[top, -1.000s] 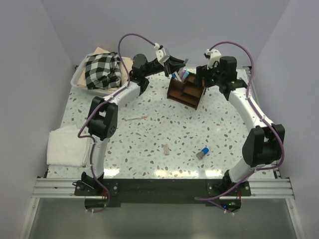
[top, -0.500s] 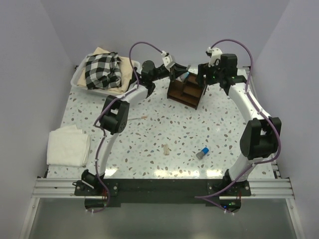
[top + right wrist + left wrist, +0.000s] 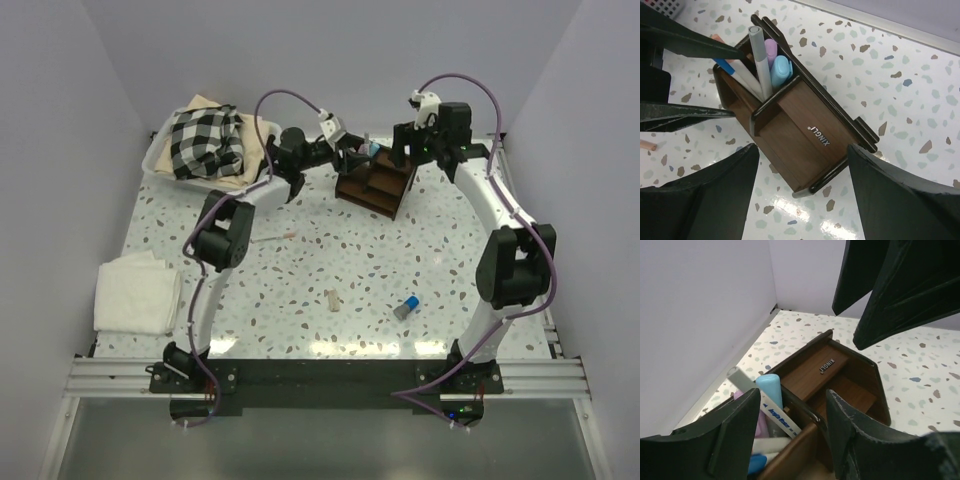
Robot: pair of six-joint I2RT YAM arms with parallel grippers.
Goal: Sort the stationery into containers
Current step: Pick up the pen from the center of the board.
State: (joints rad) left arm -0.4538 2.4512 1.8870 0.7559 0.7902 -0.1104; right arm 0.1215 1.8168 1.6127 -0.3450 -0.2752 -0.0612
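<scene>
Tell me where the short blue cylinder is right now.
Top view: the blue cylinder lies on the table, front and right of centre, with the beige stub to its left.

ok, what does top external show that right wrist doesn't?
Only top external: beige stub, blue-grey cylinder, folded white cloth, tub of checked cloth. Only right wrist: the XINGLI print. Both: the brown organizer, left hand beside its pen slot.
</scene>
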